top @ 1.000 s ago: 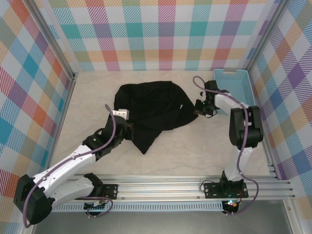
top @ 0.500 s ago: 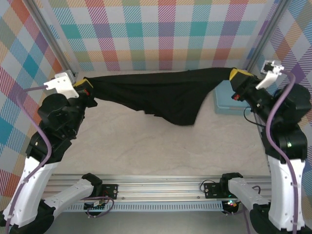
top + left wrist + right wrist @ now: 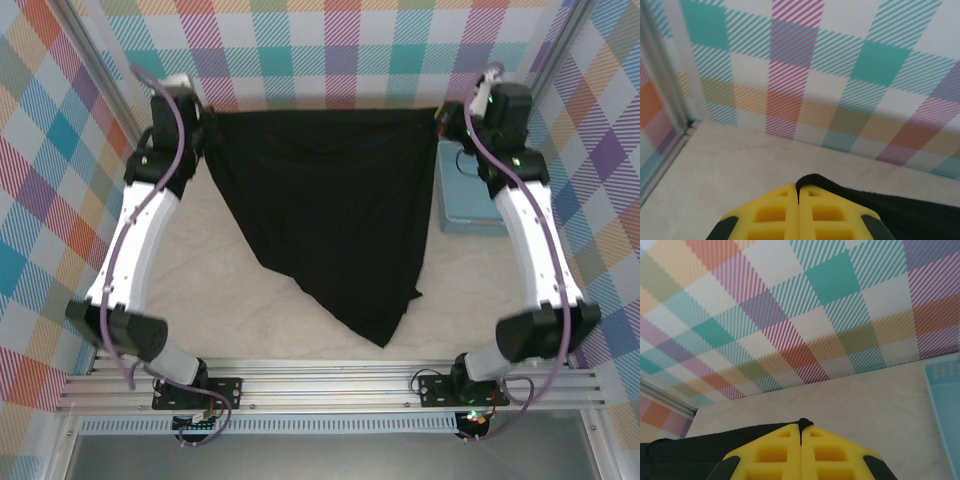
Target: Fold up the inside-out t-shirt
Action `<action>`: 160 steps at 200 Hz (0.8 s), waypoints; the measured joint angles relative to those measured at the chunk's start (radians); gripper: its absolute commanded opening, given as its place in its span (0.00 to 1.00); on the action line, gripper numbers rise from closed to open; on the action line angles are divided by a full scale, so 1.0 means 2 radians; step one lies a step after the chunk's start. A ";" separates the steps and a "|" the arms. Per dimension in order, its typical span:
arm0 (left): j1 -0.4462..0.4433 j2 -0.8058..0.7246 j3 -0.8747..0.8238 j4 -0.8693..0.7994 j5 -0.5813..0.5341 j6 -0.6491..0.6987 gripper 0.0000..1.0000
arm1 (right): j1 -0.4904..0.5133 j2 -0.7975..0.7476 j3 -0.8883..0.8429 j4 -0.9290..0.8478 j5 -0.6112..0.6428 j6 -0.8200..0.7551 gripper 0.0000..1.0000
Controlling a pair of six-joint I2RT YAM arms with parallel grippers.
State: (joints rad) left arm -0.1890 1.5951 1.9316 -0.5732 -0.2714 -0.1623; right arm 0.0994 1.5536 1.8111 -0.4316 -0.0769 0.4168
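Shirt [image 3: 330,220] is hanging mid-frame, its tip reaching the table [image 3: 225,310]. My left pincer [image 3: 204,135] and right pincer [image 3: 441,120] are clamping its top corners, fully closed. A thin pinch could be slipping, dropping a corner.

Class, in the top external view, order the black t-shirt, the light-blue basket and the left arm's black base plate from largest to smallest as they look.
1. black t-shirt, by far; hanging nearer the camera, which flatters it.
2. light-blue basket, though the right arm hides part.
3. left arm's black base plate, smallest.
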 measured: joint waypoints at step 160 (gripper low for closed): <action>-0.030 -0.319 -0.438 0.144 0.293 -0.076 0.05 | 0.003 -0.241 -0.321 -0.032 -0.008 0.018 0.12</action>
State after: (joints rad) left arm -0.2481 0.9562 1.0554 -0.2852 0.3138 -0.3134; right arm 0.1059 1.0706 1.1690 -0.4953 -0.0929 0.4519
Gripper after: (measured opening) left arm 0.049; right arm 0.087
